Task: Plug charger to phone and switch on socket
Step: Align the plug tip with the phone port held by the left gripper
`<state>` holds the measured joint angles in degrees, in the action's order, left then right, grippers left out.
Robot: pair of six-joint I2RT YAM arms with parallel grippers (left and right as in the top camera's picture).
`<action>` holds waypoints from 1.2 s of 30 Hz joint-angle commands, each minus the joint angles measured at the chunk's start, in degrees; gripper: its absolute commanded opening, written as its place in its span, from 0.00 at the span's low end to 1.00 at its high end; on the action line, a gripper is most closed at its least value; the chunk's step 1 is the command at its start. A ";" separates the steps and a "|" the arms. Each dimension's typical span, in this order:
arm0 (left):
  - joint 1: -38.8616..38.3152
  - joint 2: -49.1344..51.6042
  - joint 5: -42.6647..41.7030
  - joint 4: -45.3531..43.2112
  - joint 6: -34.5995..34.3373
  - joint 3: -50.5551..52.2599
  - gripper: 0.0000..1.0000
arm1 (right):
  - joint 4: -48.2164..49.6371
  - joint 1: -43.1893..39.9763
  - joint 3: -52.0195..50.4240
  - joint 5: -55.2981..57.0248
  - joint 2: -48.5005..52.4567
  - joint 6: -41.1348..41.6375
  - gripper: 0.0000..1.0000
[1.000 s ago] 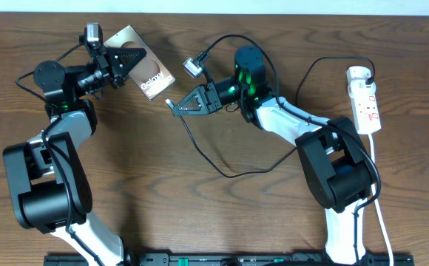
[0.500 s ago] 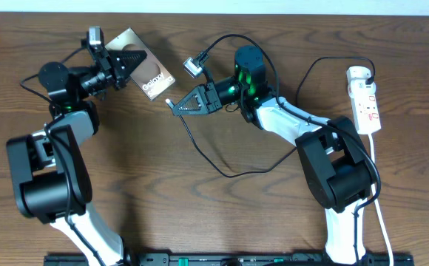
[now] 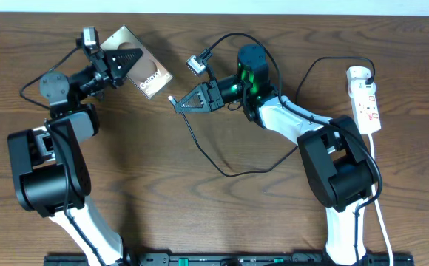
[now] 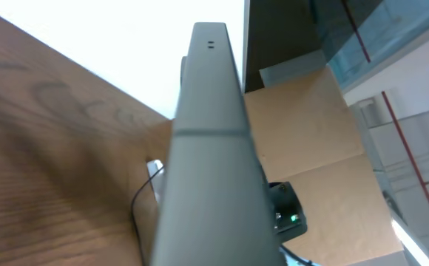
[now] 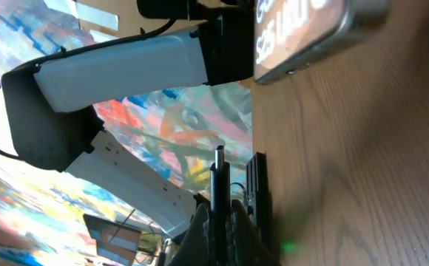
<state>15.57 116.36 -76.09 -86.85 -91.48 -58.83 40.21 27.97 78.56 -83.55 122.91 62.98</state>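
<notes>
Gripping the phone [image 3: 154,75] by one end, the left gripper [image 3: 133,59] is closed on it, its fingers hidden in the wrist view. The right gripper [image 3: 177,106] pinches the charger [image 3: 233,174] plug tip just short of the phone; the socket [image 3: 365,100] lies far right.

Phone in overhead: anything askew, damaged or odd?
Nothing damaged or spilled. The phone sits diagonally rather than square to the table edge, clamped in the left gripper. The right gripper holds the charger by its plug end, close to the phone, not inserted.
</notes>
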 commanded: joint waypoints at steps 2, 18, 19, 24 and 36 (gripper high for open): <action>0.37 -0.94 0.24 -1.18 -4.42 -0.66 0.07 | 0.26 -0.28 0.44 0.26 0.11 -0.42 0.01; -0.09 -0.94 -1.88 -4.09 -7.87 -0.66 0.08 | 0.33 -0.22 0.44 0.50 0.11 -0.72 0.01; -0.28 -0.94 -1.86 -4.11 -7.87 -0.66 0.08 | 0.31 -0.20 0.44 0.52 0.11 -0.76 0.01; -1.20 -0.94 -1.86 -4.09 -7.85 -0.66 0.07 | 0.31 -0.17 0.44 0.61 0.11 -0.90 0.01; -1.57 -0.94 -1.90 -4.11 -8.09 -0.66 0.07 | 0.33 -0.17 0.44 0.74 0.11 -0.94 0.01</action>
<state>13.98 116.38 -77.93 -89.82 -99.20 -58.83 40.23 27.97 78.56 -83.00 122.91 62.92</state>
